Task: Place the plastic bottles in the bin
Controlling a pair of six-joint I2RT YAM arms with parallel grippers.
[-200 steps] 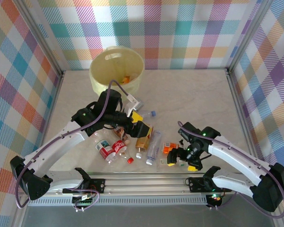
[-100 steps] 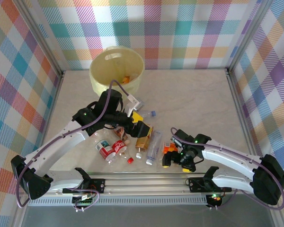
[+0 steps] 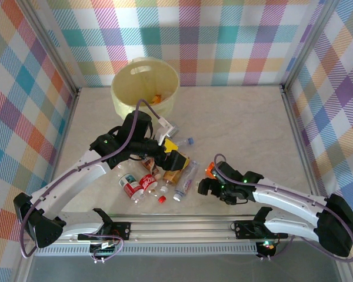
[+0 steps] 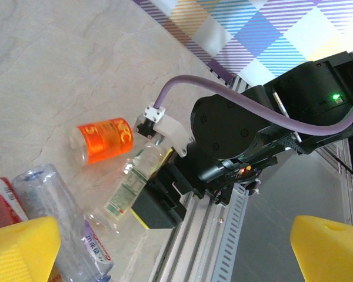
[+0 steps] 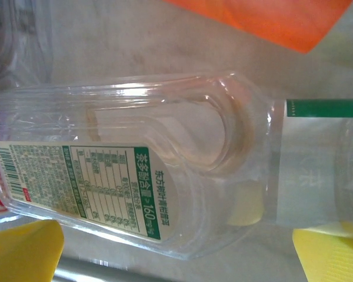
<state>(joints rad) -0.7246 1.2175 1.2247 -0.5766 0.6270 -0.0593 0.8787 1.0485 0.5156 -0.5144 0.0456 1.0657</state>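
**By my right fingers: a light, slick bottle**

Near the front rail (image 3: 182, 226), at the table's (image 3: 241, 123) near edge, the green bottle (image 5: 135, 176) lies on its side across the gap between my right fingers (image 5: 23, 255). They are spread along its length, both by the same long side, and I cannot tell whether either touches it yet. It looks empty, so I judge it very light, thin-walled and springy. A hard squeeze would dent it, and it may squirt out sideways, since clear plastic slides easily on this smooth, stone-patterned top. The labelled middle seems the best place to close on, because the body is straight there and the label gives some grip. The moulded hollow and the neck would let it twist. The orange bottle (image 4: 103, 141) lies just beside it, close enough to get nudged.

My left fingers (image 4: 20, 247) are spread too, holding nothing, over the cluster of bottles (image 3: 144, 183) left of centre. The bin (image 3: 122, 100) stands at the far left, well apart from the green bottle. Plaid walls (image 3: 235, 41) close three sides. My left arm lies across the straight line to the bin.
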